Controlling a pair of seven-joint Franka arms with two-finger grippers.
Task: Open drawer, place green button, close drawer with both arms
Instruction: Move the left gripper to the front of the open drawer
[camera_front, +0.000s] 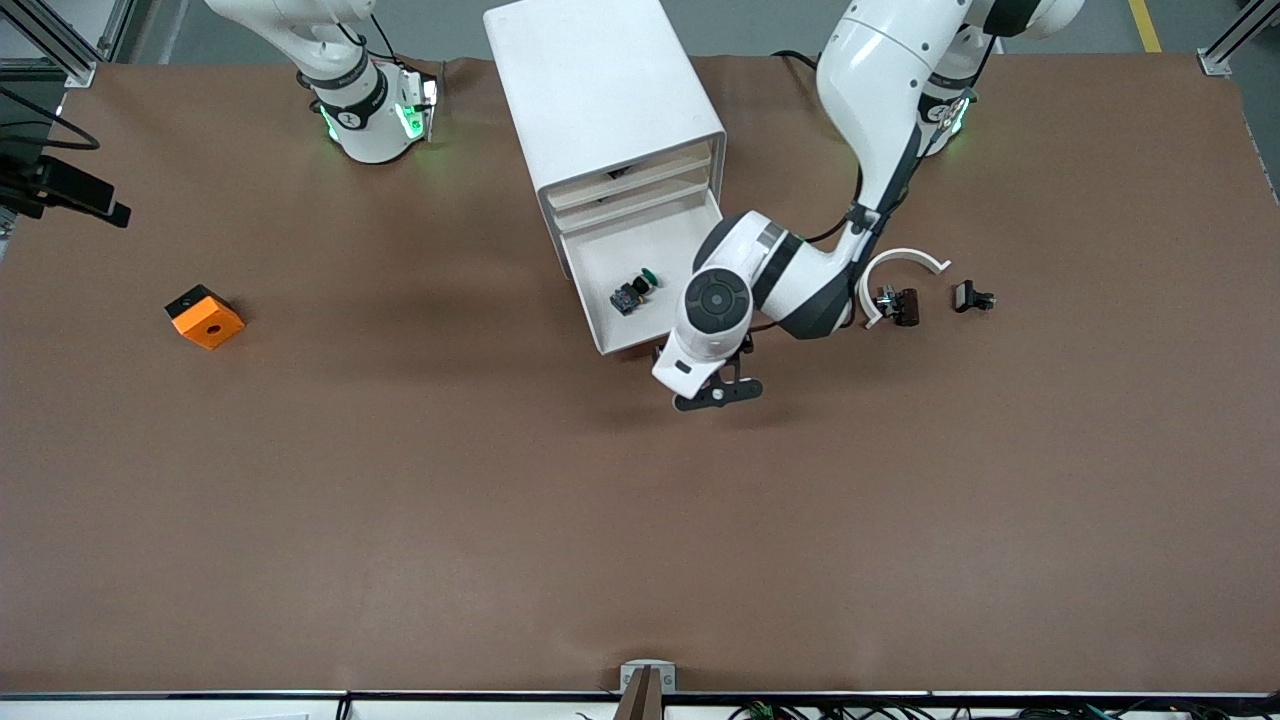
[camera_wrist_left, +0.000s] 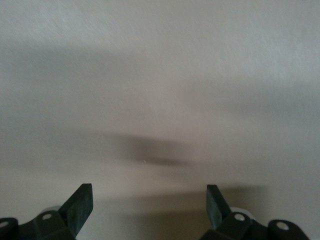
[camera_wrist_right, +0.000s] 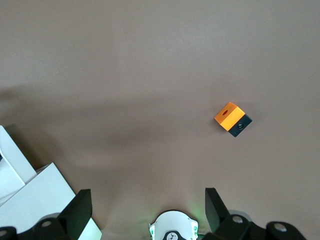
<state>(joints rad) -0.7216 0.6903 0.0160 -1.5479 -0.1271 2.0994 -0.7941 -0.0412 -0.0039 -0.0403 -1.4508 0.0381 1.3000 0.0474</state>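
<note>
A white cabinet (camera_front: 605, 95) stands on the brown counter (camera_front: 400, 500), in the middle and close to the robots. Its lowest drawer (camera_front: 600, 300) is pulled out toward the front camera. The button (camera_front: 634, 290) lies inside that drawer, on its side, with its green cap pointing mostly toward the left arm's side. Nothing is holding it.

The left arm (camera_front: 880, 110) reaches down beside the open drawer. The left claw (camera_front: 718, 392) hangs low over the counter, just past the drawer's front corner on the left arm's side. In the left wrist view the left claw (camera_wrist_left: 149, 202) is wide open and holds nothing. Only bare counter shows between its fingers (camera_wrist_left: 80, 205).

The right arm (camera_front: 350, 90) waits up high near its base. The right claw (camera_wrist_right: 145, 207) is wide open too, and it is empty. It looks down at the counter from far above.

An orange cube (camera_front: 204, 316) with a round hole sits well apart from the cabinet, toward the right arm's end. The right wrist view shows the cube (camera_wrist_right: 232, 118) too, and a corner of the cabinet (camera_wrist_right: 35, 200).

Near the left arm's elbow lies a white curved strip (camera_front: 895, 270). A small dark part (camera_front: 900, 305) touches it. Another small black part (camera_front: 972, 297) sits just beside those, closer to the left arm's end. They lie close to the left arm, but they are not in the drawer's way.
</note>
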